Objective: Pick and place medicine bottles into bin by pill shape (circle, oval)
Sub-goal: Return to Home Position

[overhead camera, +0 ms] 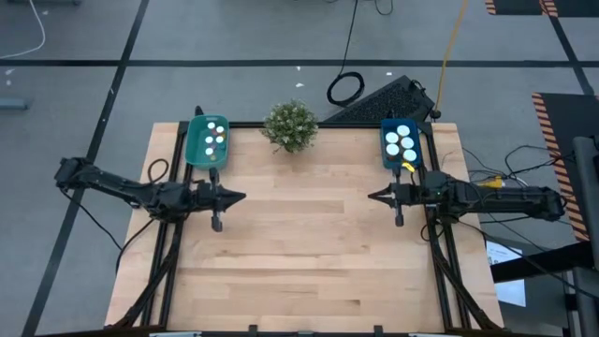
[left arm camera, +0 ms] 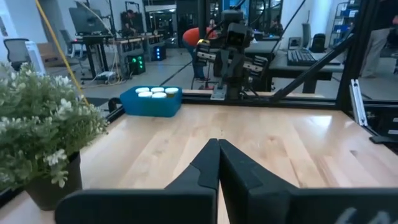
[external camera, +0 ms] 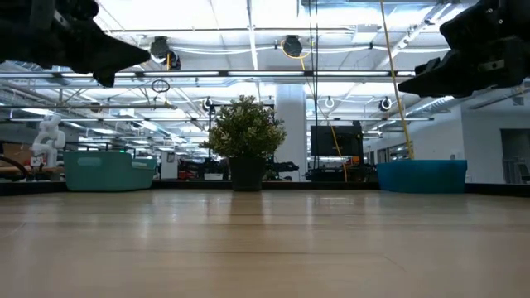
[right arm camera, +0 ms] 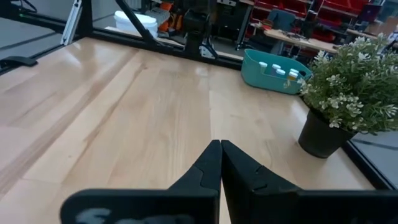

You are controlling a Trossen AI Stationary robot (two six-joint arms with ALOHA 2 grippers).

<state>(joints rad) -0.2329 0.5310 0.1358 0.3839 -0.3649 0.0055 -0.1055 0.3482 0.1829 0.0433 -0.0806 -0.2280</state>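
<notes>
Several white-capped medicine bottles stand in a teal bin (overhead camera: 208, 140) at the table's far left, also in the right wrist view (right arm camera: 273, 70). Several more stand in a blue bin (overhead camera: 401, 142) at the far right, also in the left wrist view (left arm camera: 152, 99). My left gripper (overhead camera: 241, 197) hovers shut above the table at its left side, pointing toward the centre. My right gripper (overhead camera: 372, 197) hovers shut at the right side, facing it. Neither holds anything. In the wrist views, the left gripper (left arm camera: 219, 144) and the right gripper (right arm camera: 221, 145) show their fingers pressed together.
A small potted plant (overhead camera: 290, 124) stands at the far edge's middle, between the two bins. The bare wooden tabletop (overhead camera: 299, 253) stretches between and in front of the grippers. A keyboard (overhead camera: 379, 101) lies beyond the right edge.
</notes>
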